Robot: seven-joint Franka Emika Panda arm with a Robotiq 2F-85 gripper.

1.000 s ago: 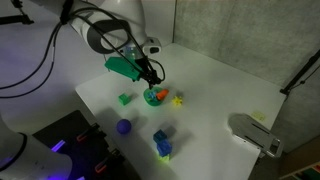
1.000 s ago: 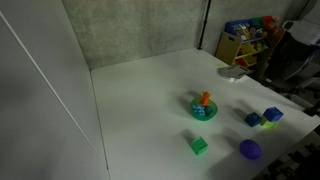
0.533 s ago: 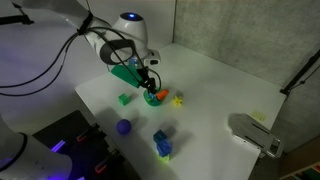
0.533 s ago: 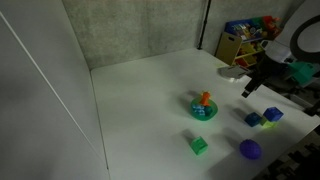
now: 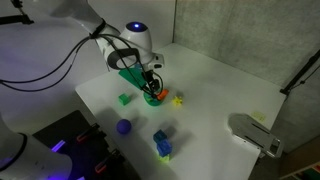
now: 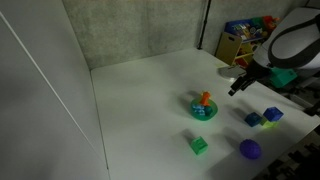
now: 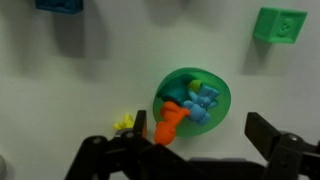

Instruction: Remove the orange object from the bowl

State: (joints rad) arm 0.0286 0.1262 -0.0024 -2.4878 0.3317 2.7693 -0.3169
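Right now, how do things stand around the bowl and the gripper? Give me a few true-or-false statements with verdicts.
1. The orange object sits in the bowl, leaning over its rim. True.
2. The gripper is shut on the orange object. False: its jaws stand apart and hold nothing.
3. A blue piece also lies in the bowl. True.
4. The yellow star lies inside the bowl. False: it lies on the table beside the bowl.
5. The green block touches the bowl. False: it lies apart from it.
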